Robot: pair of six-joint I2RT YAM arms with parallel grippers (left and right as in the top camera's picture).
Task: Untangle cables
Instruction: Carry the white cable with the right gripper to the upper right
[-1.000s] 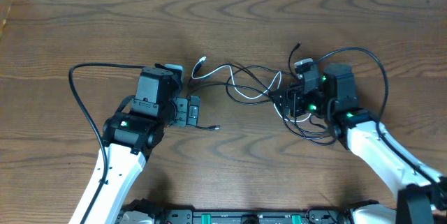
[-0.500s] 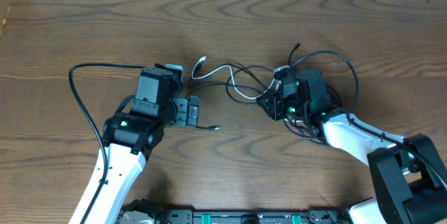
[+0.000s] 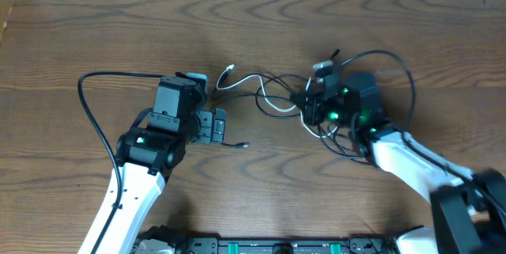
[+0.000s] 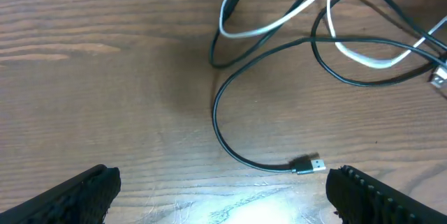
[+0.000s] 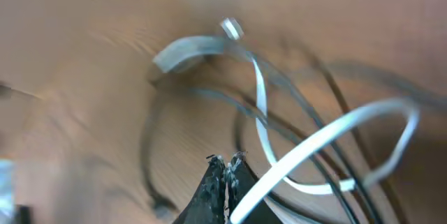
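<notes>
On table [image 3: 253, 17], cables [image 4: 276, 25] lengthwise left-right

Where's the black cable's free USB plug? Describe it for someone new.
On the wooden table, look just in front of the open left gripper. The black cable curls out of the tangle there and ends in a small metal-tipped USB plug lying alone on bare wood. The white cable ends farther away.

In the right wrist view much is smeared — the white cable [image 5: 314, 144] and the black cable [image 5: 148, 147] are blurred in places, and you cannot tell whether the closed right gripper [image 5: 225, 167] pinches either. From overhead, its body covers where they cross. In the left wrist view both run off the picture's right edge.
</notes>
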